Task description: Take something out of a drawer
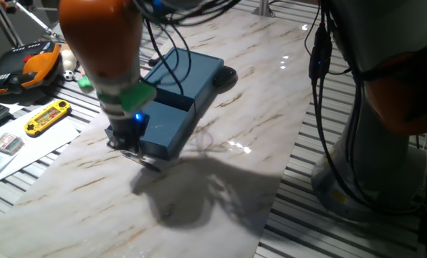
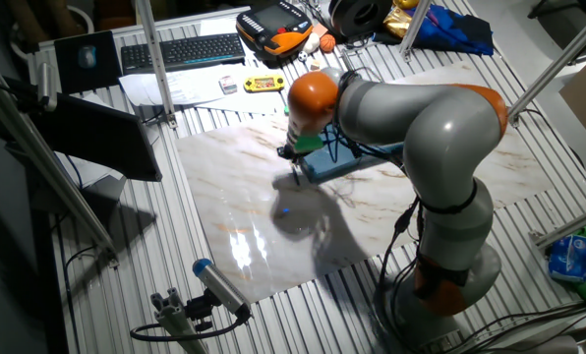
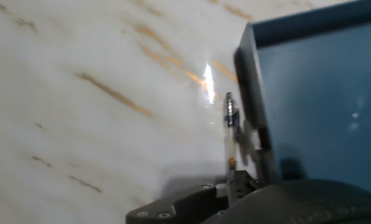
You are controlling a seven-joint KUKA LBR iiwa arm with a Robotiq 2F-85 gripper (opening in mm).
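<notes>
The dark blue drawer [image 1: 167,129] [image 2: 327,165] stands pulled out from its dark blue box [image 1: 192,72] on the marble board. My gripper [image 1: 131,147] [image 2: 295,162] hangs just outside the drawer's front corner, low over the marble. In the hand view the drawer's inside [image 3: 316,99] fills the right and looks bare. A thin dark grey stick [image 3: 230,118] [image 1: 147,163] lies on the marble by my gripper [image 3: 234,177], just outside the drawer's front wall [image 3: 251,93]. The gripper appears shut on nothing, though its fingers barely show.
A yellow handheld game [image 1: 47,117] [image 2: 263,84] lies on papers left of the board. An orange and black tool [image 1: 27,68] and a keyboard [image 2: 180,49] lie beyond it. The arm's base [image 2: 450,275] stands off the board's right edge, with cables hanging [image 1: 317,57].
</notes>
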